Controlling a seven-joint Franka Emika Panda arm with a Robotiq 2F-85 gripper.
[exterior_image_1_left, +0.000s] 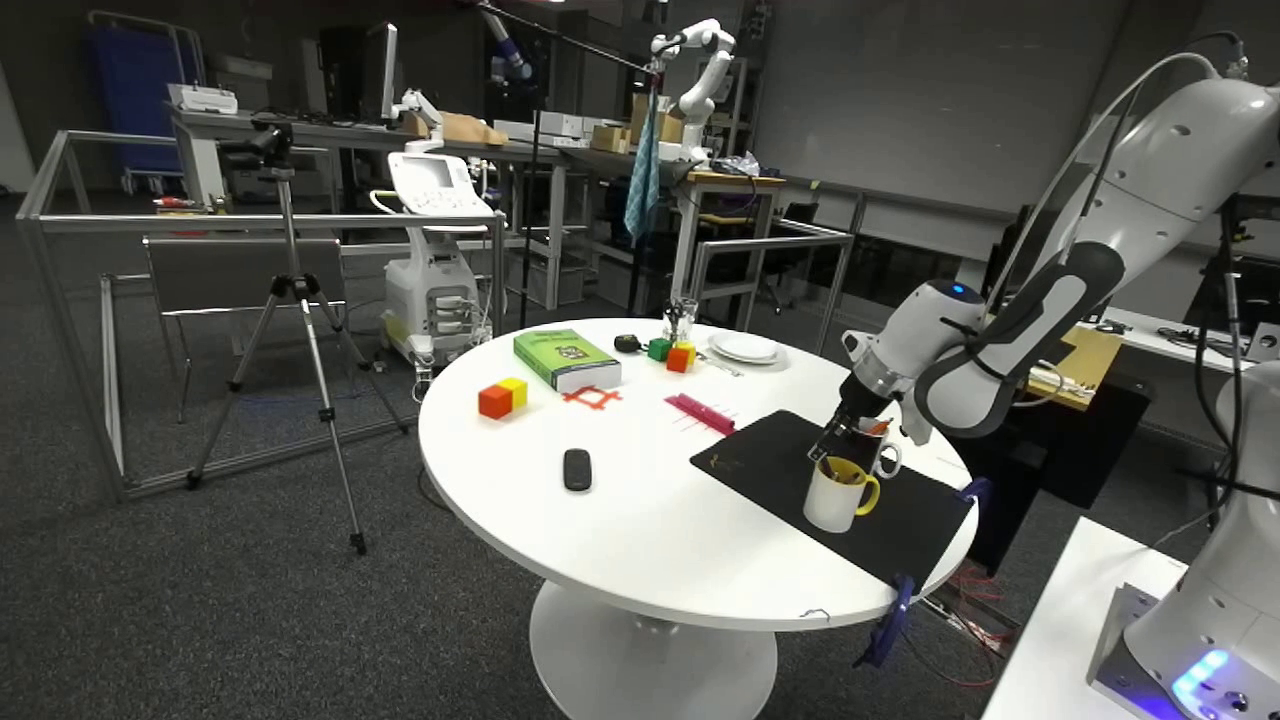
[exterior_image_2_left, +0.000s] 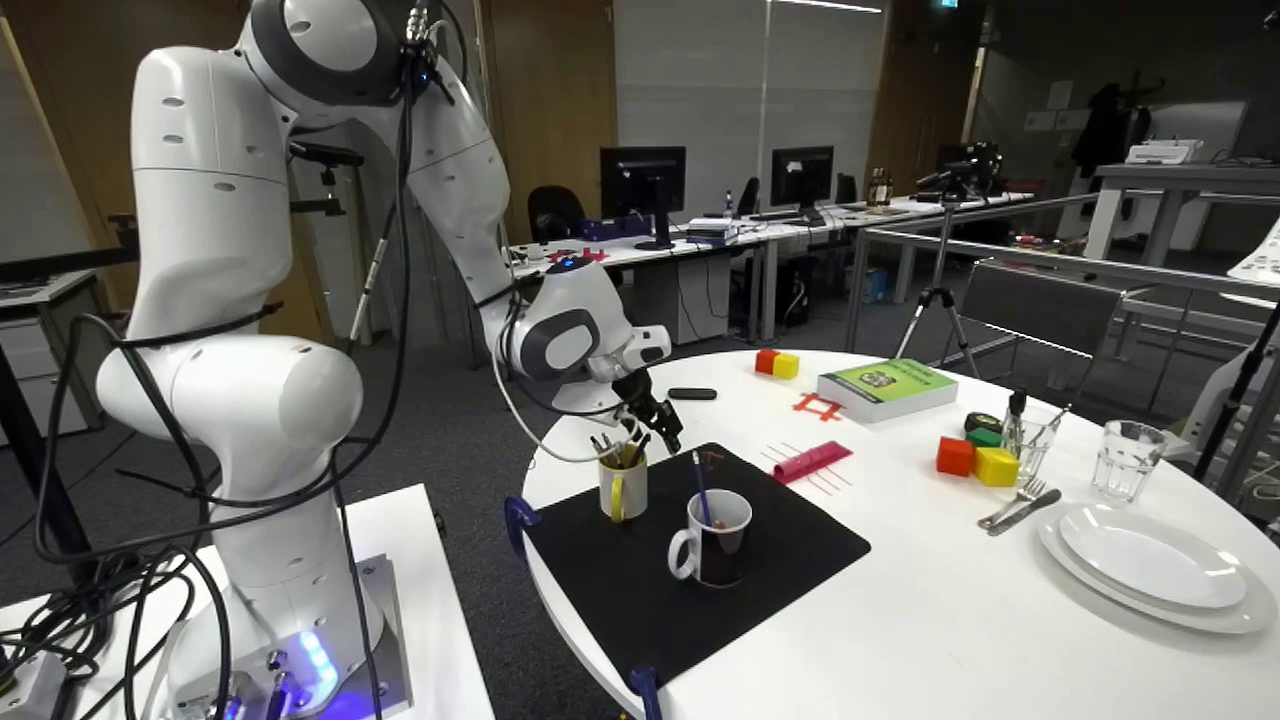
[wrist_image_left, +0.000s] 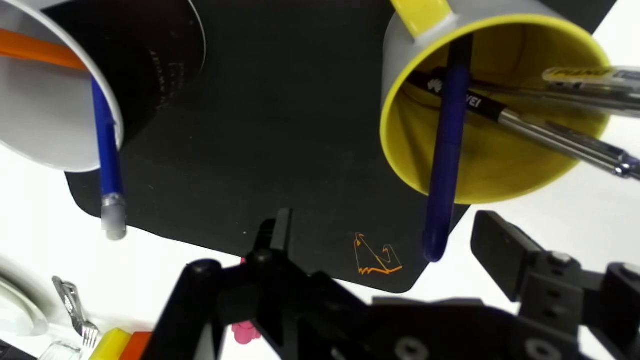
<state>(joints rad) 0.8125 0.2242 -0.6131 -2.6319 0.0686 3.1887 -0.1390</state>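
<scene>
My gripper (wrist_image_left: 385, 240) is open, tilted close to the mug with a yellow inside (wrist_image_left: 520, 155), with nothing gripped. Out of that mug sticks a dark purple pen (wrist_image_left: 447, 145), whose free end shows between the fingers (wrist_image_left: 497, 250) in the wrist view, apart from both. Silver and black pens (wrist_image_left: 560, 135) lean in the same mug. A black mug with a white inside (exterior_image_2_left: 725, 545) stands nearby, holding a blue pencil (wrist_image_left: 107, 150) and something orange (wrist_image_left: 35, 47). Both mugs are upright on a black mat (exterior_image_2_left: 790, 530). In an exterior view the gripper (exterior_image_1_left: 838, 440) partly covers the black mug.
Blue clamps (exterior_image_2_left: 518, 522) grip the mat at the table edge. Farther over the round white table are a pink holder (exterior_image_2_left: 812, 460), a green book (exterior_image_1_left: 567, 358), coloured cubes (exterior_image_2_left: 975, 460), a black oblong object (exterior_image_1_left: 577, 470), cutlery (exterior_image_2_left: 1018, 508), plates (exterior_image_2_left: 1150, 560) and a glass (exterior_image_2_left: 1128, 460).
</scene>
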